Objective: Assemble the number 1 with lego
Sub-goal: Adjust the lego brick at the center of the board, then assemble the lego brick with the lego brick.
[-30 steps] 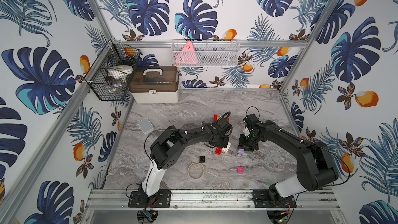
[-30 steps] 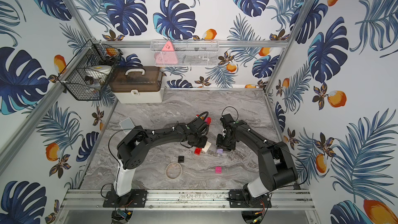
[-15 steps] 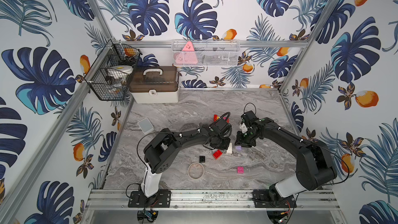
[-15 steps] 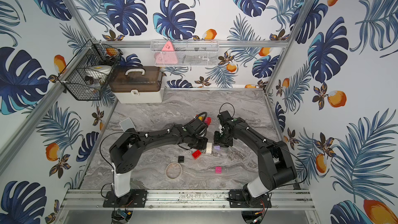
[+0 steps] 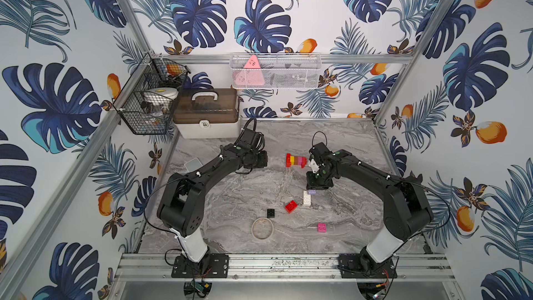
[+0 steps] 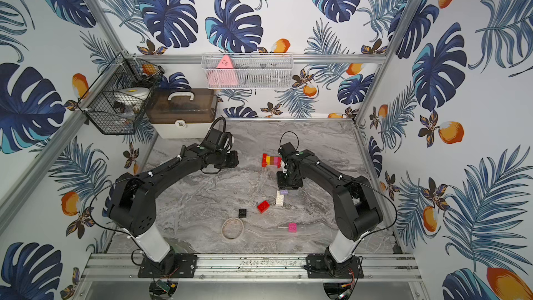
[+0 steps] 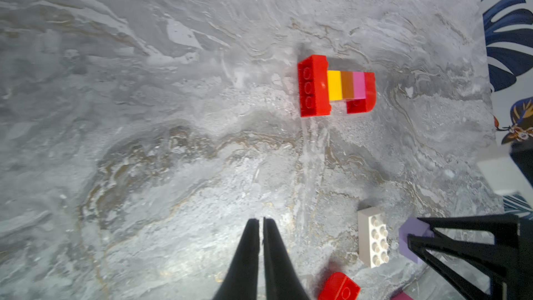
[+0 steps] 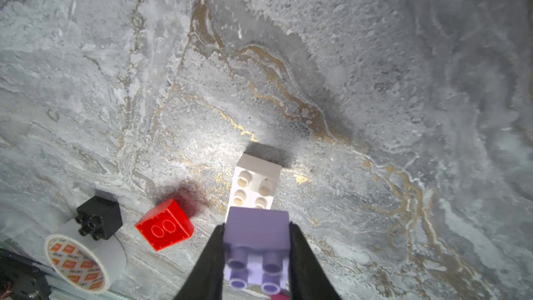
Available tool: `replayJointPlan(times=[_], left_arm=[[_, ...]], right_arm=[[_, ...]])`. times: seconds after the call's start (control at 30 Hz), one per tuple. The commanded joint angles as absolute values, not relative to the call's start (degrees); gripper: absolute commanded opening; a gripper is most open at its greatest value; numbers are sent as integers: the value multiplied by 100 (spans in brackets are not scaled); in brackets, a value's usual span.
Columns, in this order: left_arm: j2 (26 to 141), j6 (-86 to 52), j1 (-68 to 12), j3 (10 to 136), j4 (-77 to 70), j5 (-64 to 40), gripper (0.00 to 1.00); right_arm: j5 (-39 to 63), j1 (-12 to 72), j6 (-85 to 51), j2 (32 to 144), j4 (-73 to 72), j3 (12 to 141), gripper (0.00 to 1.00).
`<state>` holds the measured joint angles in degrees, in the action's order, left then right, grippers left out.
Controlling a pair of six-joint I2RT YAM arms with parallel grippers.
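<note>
Right gripper (image 8: 256, 226) clamped on lilac brick (image 8: 256, 243), studs facing wrist camera, near centre of table (image 5: 230, 197), just beside white brick (image 8: 256, 183). Left gripper (image 7: 260, 222) empty, jaws all but together, over bare marble. Stack (image 5: 296, 160) of red, yellow, orange, pink, red lies on its side toward far edge. Red brick (image 5: 291, 206), black brick (image 5: 270, 212), pink brick (image 5: 322, 227) loose nearer near edge

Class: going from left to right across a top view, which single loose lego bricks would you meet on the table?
black brick → red brick → white brick → pink brick. The lilac brick overlaps the white one, so it is left out.
</note>
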<state>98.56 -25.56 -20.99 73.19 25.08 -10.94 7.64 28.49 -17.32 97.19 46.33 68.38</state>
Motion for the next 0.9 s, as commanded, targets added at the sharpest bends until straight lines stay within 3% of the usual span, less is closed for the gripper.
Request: replayJointPlan(times=[0.0, 0.33, 0.57, 0.87], left_arm=[[9642, -2098, -2021, 7103, 2225, -1302, 12], [9522, -1927, -2060, 6919, 2152, -1341, 14], [9519, -1727, -2339, 6971, 2372, -826, 25], [9550, -1683, -2538, 6973, 2392, -718, 26]], right_arm=[[850, 2908, -1863, 9820, 4784, 6893, 21], [985, 3044, -2501, 9743, 4683, 6598, 19], [809, 3069, -2496, 9838, 4645, 6652, 19], [829, 3073, -2566, 9934, 4522, 6622, 19]])
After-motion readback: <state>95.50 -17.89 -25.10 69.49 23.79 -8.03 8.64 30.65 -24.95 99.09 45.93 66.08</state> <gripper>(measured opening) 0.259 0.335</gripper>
